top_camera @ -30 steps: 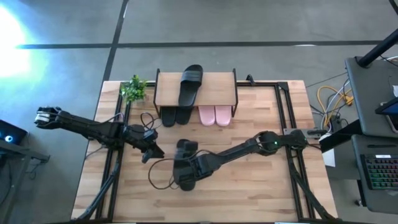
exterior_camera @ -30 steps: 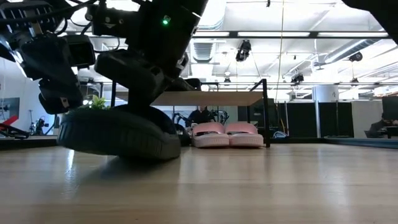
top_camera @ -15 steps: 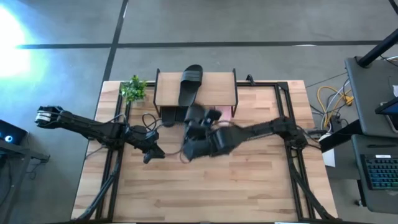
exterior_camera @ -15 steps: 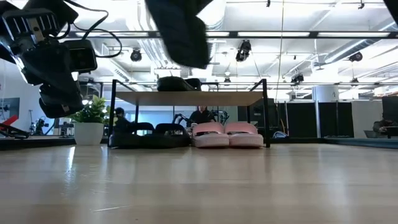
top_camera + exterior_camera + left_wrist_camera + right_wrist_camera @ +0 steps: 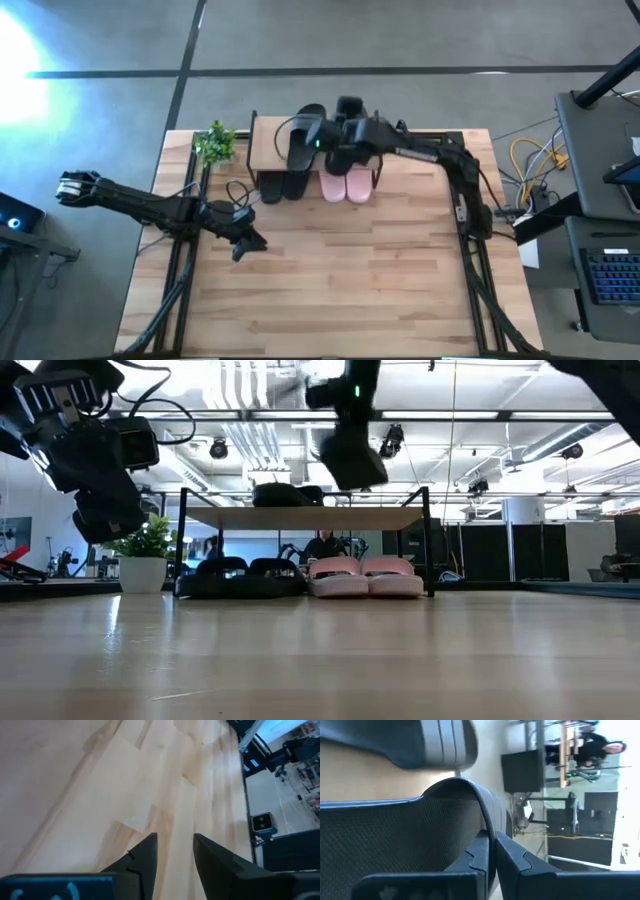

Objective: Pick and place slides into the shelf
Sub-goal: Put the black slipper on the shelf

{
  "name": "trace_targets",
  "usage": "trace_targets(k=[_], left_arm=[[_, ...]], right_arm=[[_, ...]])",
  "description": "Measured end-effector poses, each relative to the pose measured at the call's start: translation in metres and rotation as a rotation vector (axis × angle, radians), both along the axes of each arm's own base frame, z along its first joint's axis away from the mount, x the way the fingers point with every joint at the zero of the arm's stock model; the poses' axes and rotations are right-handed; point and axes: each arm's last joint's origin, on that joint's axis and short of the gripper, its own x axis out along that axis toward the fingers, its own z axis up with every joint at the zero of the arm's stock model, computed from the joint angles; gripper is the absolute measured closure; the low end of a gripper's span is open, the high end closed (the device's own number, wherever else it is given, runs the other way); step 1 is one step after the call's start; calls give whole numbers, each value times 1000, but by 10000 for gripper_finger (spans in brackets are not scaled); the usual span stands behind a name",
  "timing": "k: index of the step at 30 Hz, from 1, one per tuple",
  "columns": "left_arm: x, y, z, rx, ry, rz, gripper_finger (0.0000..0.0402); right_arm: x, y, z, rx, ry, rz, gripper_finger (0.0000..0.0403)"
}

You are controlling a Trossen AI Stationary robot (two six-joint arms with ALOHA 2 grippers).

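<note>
Looking down, we saw the right gripper [image 5: 345, 140] over the shelf [image 5: 268, 146], its fingers [image 5: 481, 851] pinched on the strap of a black slide [image 5: 347, 148] held above the top board. Another black slide [image 5: 304, 134] lay on that board just beside it. Under the shelf stood a black pair [image 5: 240, 575] and a pink pair [image 5: 366, 576], side by side. Our left gripper [image 5: 248, 243] hung over the table [image 5: 350, 280] near its left side, fingers [image 5: 145, 855] slightly parted and empty. We could read no brand or writing anywhere.
</note>
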Motion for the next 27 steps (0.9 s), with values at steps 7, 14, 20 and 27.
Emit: trace_targets(k=[7, 14, 20, 27], left_arm=[[0, 1, 0, 11, 2, 25, 291], [0, 2, -2, 36, 10, 66, 291], [0, 4, -2, 58, 7, 104, 291], [0, 5, -2, 57, 7, 116, 291]], right_arm=[[7, -45, -34, 5, 126, 129, 390], [15, -51, -52, -29, 138, 216, 390], [18, -52, -49, -34, 65, 218, 390], [17, -48, -48, 9, 32, 201, 390]])
